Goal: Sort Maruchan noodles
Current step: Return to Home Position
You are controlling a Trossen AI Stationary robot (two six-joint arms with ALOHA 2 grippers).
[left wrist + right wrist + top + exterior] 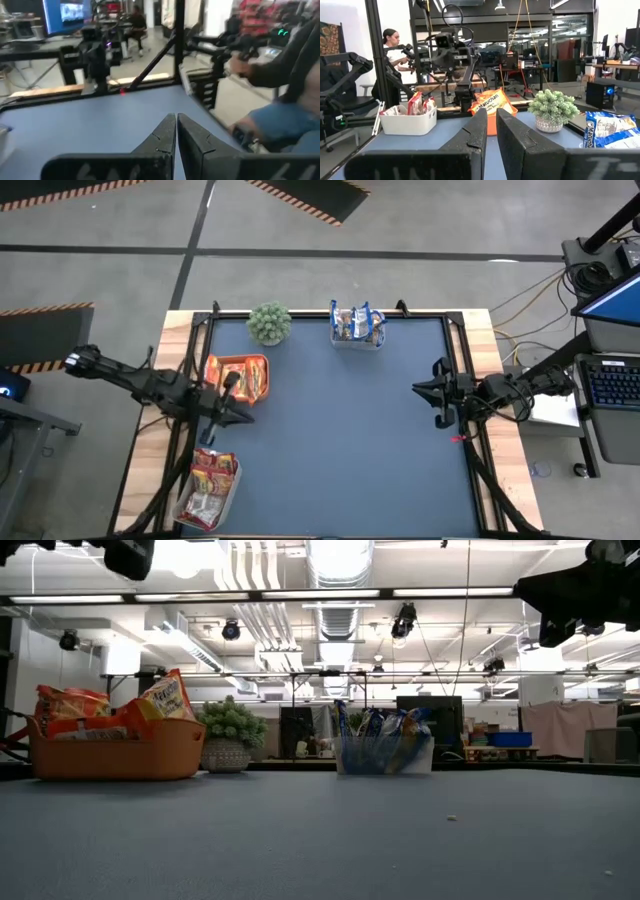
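Orange-yellow Maruchan packets (pixel 240 376) lie in an orange tray (pixel 213 361) at the table's left; they also show in the low view (pixel 160 700). Blue-and-yellow packets (pixel 356 322) stand in a clear tub (pixel 357 342) at the far edge. Dark red packets (pixel 211 477) fill a pale tub (pixel 192 515) at the near left. My left gripper (pixel 240 408) hangs shut and empty just near of the orange tray. My right gripper (pixel 418 388) is shut and empty at the table's right, above the mat.
A potted green plant (pixel 269 323) stands at the far left, between the orange tray and the clear tub. The blue mat (pixel 340 440) lies bare in the middle. People (pixel 280 75) stand beyond the table's edge.
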